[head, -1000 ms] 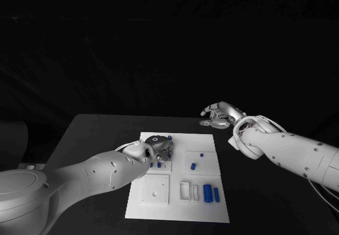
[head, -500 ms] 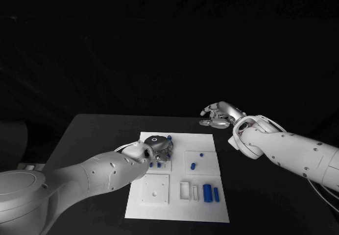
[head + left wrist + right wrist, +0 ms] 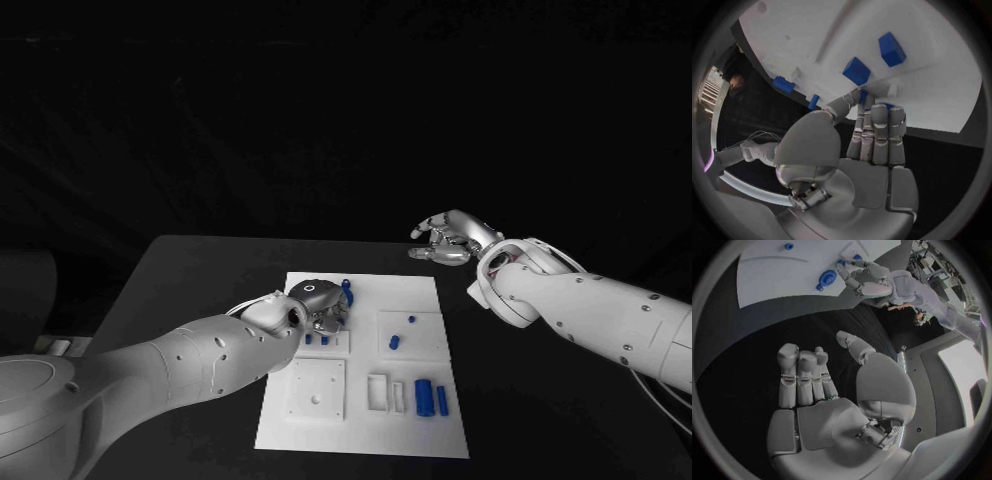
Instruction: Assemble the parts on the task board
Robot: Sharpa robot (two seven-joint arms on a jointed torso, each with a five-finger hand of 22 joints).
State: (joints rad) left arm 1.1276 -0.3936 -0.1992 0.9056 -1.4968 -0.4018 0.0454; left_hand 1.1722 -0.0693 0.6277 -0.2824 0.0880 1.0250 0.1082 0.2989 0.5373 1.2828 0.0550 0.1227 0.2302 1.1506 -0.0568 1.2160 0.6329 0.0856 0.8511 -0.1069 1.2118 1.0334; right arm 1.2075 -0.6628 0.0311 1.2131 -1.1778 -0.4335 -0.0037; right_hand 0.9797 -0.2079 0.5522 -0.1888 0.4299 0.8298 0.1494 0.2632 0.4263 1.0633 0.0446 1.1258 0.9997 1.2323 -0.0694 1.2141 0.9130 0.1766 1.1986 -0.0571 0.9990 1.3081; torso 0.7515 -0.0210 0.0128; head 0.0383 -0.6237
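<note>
The white task board (image 3: 433, 430) lies in the middle of the black table. My left hand (image 3: 320, 299) hovers low over its far-left part. In the left wrist view my left hand (image 3: 870, 145) reaches onto the board (image 3: 936, 90), and a small blue part (image 3: 862, 96) shows pinched between thumb and fingertips. Two blue blocks (image 3: 857, 71) stand in the board just past the fingertips. My right hand (image 3: 450, 240) hangs over bare table beyond the board's far-right corner; in its wrist view the right hand (image 3: 826, 400) holds nothing, fingers apart.
Other blue parts sit on the board: two small pegs (image 3: 317, 339) near my left hand, two pieces (image 3: 395, 342) at mid-right, and a larger cylinder (image 3: 423, 393) with a thin piece at the near right. A square recessed plate (image 3: 315, 388) is near left.
My left hand has edged slightly to the left and its forearm has dropped a little. The right hand has not moved.
</note>
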